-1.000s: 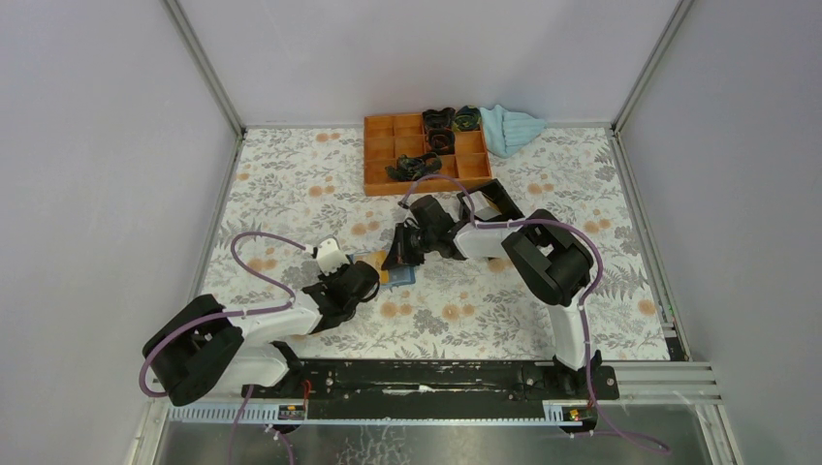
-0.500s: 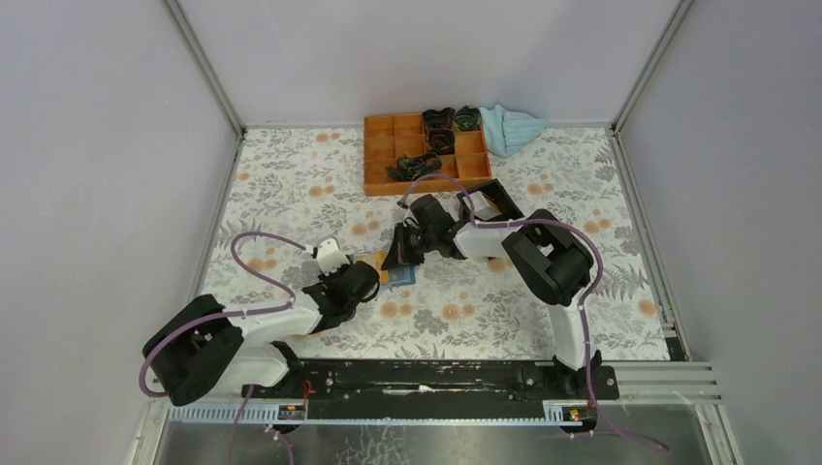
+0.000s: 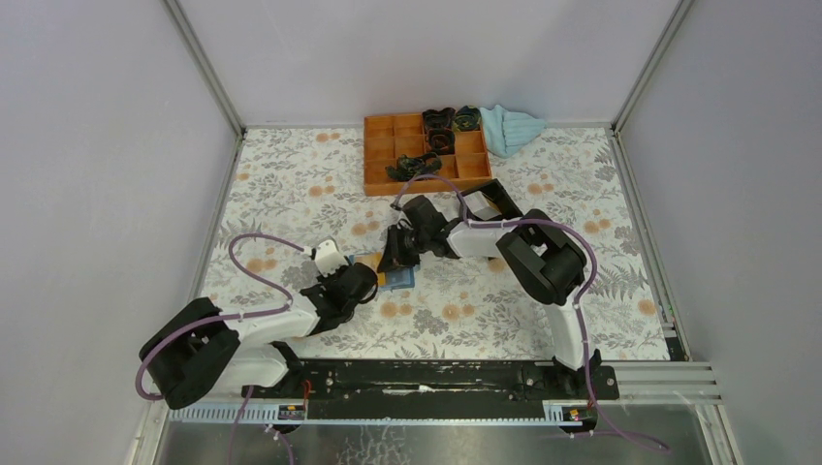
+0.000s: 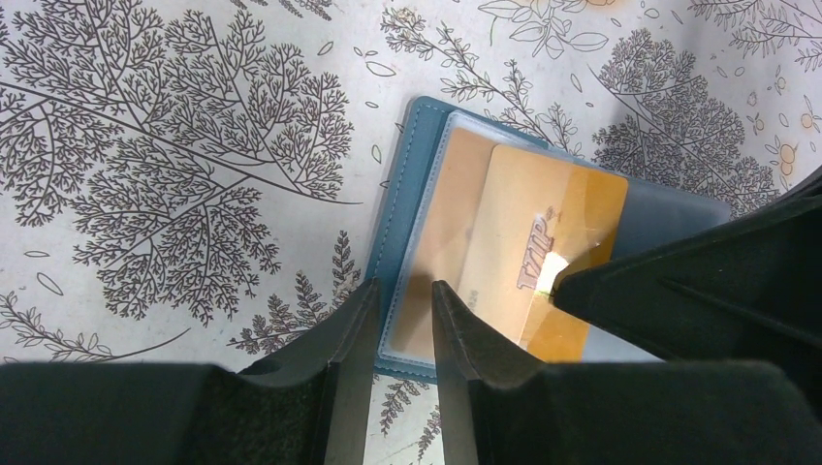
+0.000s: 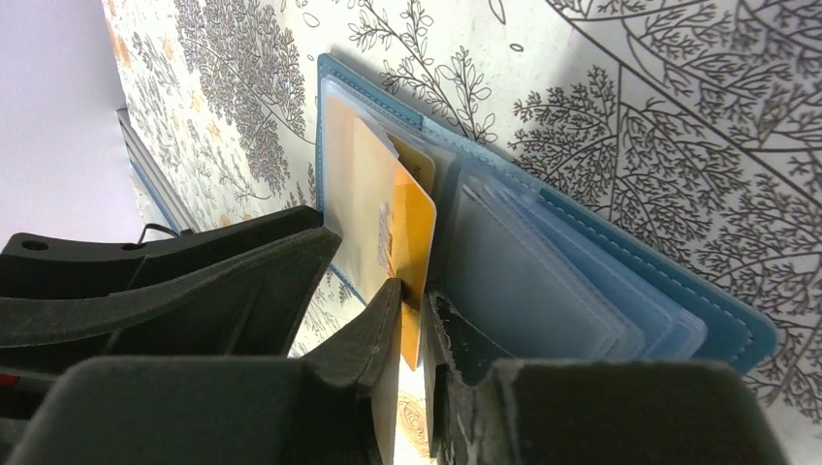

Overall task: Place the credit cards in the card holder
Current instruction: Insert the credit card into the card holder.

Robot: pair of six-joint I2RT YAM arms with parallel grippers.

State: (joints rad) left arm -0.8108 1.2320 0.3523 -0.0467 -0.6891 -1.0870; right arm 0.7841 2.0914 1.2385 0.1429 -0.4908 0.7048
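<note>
Seen from above, the right arm had swung its forearm slightly toward 10 o'clock compared with a moment before. Its gripper had been clamped hard and was now easing. The right gripper (image 5: 414,293) showed a sliver of gap around the trailing edge of the tan-orange credit card (image 5: 412,223), and I could not tell whether the pads still nipped the card or had just let go. The card holder (image 3: 399,279) lay open on the floral table (image 3: 291,184), just off centre toward 7 o'clock. The right arm reached it from 1 o'clock and the left from 8 o'clock. In the left wrist view the card sat against the holder's clear sleeve with its printed face up and its far end exposed, so it looked only partly entered. A paler tan patch behind the frosted plastic may have been a card already seated, though that was unclear. The left gripper (image 4: 402,291) had its fingers a little spread, straddling the holder's stitched edge at 6 o'clock of that view. It appeared to be pinning the holder down, not pinching it. For the task, the loosening probably marked the end of this push. The card would likely need a regrip or a nudge to slide fully home, and it might slip back out of the sleeve once released. The orange tray (image 3: 383,179) and blue cloth (image 3: 512,129) sat well apart at 12 and 1 o'clock.
</note>
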